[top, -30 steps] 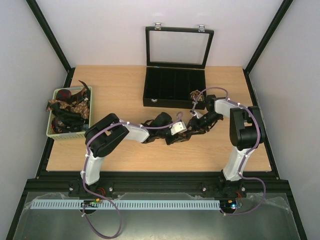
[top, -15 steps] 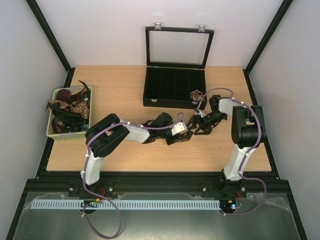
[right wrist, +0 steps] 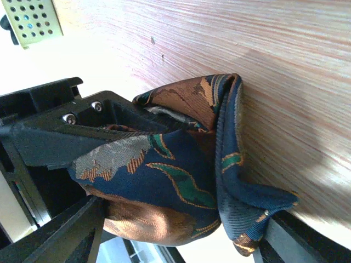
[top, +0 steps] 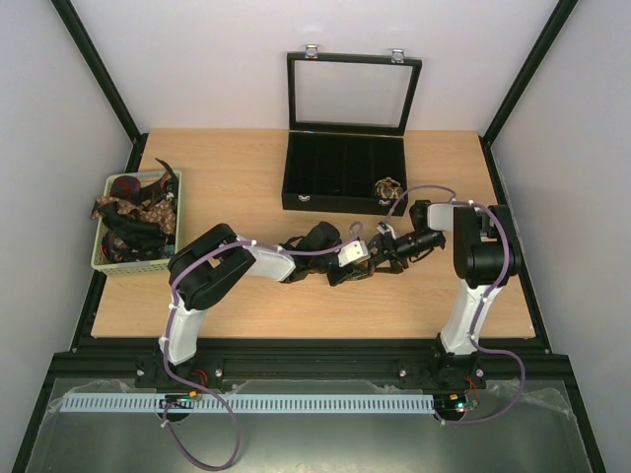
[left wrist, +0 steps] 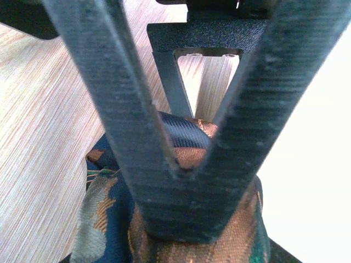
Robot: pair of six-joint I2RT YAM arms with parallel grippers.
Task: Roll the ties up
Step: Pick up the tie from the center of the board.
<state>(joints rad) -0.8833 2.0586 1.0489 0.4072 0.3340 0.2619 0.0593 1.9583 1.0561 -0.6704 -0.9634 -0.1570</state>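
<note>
A tie in dark blue, brown and green [top: 381, 258] sits bunched into a loose roll on the table centre, between both grippers. My left gripper [top: 367, 262] is shut on it; in the left wrist view its fingers [left wrist: 164, 181] meet in a V on the fabric [left wrist: 107, 219]. My right gripper [top: 392, 250] comes from the right, and the roll [right wrist: 181, 181] fills the gap between its fingers [right wrist: 299, 241]. More ties [top: 133, 212] lie heaped in the green basket [top: 138, 264]. One rolled tie [top: 387, 186] sits in the black box.
The black compartmented box [top: 340, 172] stands at the back centre with its glass lid [top: 353, 94] upright. The basket is at the left table edge. Black frame posts run along both sides.
My right gripper has stayed close to the tie roll against the left gripper. The left arm has barely moved.
</note>
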